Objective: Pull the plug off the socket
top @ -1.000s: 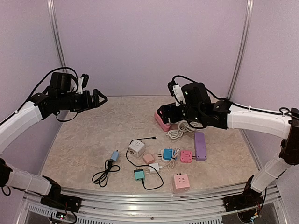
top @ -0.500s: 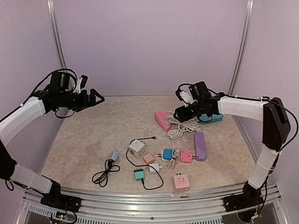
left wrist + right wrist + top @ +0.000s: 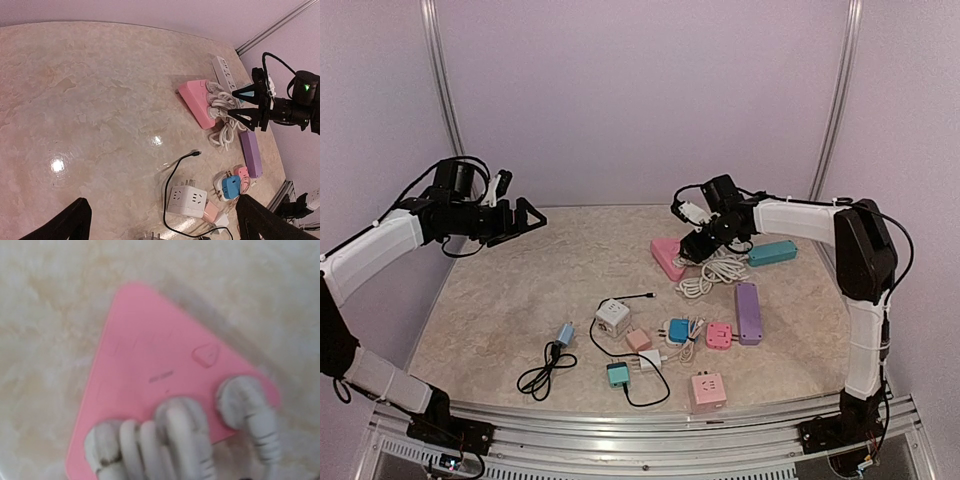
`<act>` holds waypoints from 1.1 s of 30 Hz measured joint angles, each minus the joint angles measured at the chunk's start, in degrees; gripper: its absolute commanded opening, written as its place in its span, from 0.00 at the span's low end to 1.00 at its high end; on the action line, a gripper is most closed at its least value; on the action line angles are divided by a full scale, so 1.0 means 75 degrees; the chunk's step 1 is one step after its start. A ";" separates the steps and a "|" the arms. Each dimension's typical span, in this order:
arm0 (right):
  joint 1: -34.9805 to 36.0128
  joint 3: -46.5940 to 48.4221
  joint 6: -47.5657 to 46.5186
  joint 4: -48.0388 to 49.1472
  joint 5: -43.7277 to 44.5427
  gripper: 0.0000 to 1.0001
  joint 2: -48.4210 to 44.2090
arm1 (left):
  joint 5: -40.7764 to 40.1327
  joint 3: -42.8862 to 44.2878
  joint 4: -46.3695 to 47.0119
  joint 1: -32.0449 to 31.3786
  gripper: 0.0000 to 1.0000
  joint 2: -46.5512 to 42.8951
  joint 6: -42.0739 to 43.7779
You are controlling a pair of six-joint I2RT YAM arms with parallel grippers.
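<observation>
Right gripper spread, hovering just above pink socket (white cord draped across its edge). Left gripper spread too, well apart.

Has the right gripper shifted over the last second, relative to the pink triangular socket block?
Yes. In the top view the right gripper drew off rightward from the pink triangular plastic socket block, then came back left to its right edge.
</observation>
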 measured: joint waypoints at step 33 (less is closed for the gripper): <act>0.1682 -0.2527 0.1504 0.3249 -0.0152 0.00 -0.1151 | 0.1265 0.0539 0.1306 -0.0632 0.98 0.1603 -0.1609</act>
